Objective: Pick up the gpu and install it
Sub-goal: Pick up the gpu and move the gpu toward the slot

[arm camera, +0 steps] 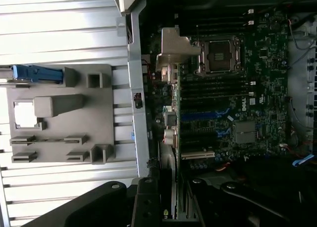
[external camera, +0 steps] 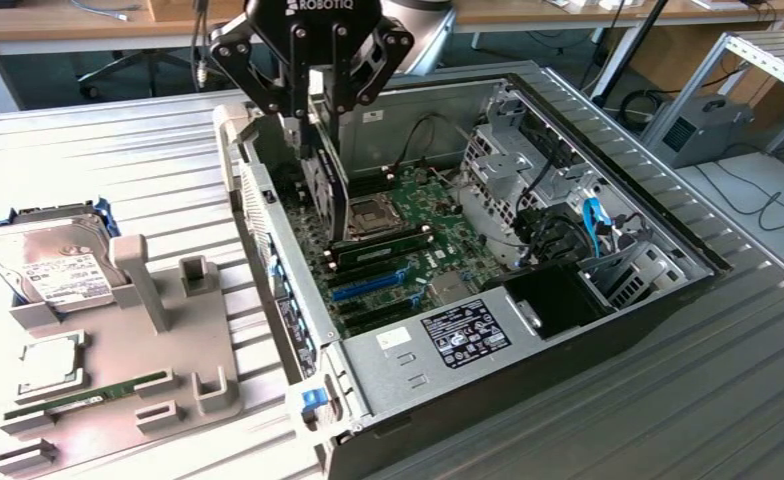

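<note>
My gripper (external camera: pixel 323 105) hangs over the rear part of the open computer case (external camera: pixel 632 290), shut on the gpu (external camera: pixel 325 190). The gpu is a dark flat card held on edge, its lower end reaching down inside the case above the green motherboard (external camera: pixel 412 245). The blue expansion slots (external camera: pixel 372 283) lie a little nearer the case's front than the card. In the wrist view the gpu (arm camera: pixel 169 207) appears edge-on between my black fingers (arm camera: pixel 148 204), with the motherboard (arm camera: pixel 233 88) and the blue slots (arm camera: pixel 203 115) beyond it.
On the exterior view's left stands a grey fixture tray (external camera: pixel 165 340) holding a hard drive (external camera: pixel 52 265), a processor chip (external camera: pixel 48 365) and a green memory stick (external camera: pixel 92 395). The case's drive cage (external camera: pixel 512 170), cables and power supply (external camera: pixel 466 335) crowd its interior.
</note>
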You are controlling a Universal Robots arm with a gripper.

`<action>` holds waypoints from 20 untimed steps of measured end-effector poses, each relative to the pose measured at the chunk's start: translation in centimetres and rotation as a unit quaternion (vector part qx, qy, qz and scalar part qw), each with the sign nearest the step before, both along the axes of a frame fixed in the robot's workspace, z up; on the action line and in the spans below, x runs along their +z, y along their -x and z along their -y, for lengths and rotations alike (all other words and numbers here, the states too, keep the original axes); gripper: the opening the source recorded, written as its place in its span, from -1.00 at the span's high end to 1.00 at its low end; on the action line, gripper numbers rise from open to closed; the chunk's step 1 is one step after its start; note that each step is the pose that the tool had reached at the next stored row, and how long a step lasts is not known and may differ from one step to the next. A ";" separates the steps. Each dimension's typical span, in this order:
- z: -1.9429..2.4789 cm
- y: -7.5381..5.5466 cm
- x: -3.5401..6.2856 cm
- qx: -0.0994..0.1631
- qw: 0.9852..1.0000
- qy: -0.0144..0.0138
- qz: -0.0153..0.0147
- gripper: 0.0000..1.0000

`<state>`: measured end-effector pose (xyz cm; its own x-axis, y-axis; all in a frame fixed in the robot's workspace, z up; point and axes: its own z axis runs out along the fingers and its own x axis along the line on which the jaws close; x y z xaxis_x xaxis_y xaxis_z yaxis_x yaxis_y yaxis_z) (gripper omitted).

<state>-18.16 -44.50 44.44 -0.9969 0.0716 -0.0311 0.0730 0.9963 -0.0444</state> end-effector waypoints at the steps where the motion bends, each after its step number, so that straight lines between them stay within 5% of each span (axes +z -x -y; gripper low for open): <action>1: 0.00 -0.1 -0.01 0.000 1.000 0.000 0.000 0.48; 20: 0.00 -1.1 -1.14 0.000 1.000 0.000 0.000 0.48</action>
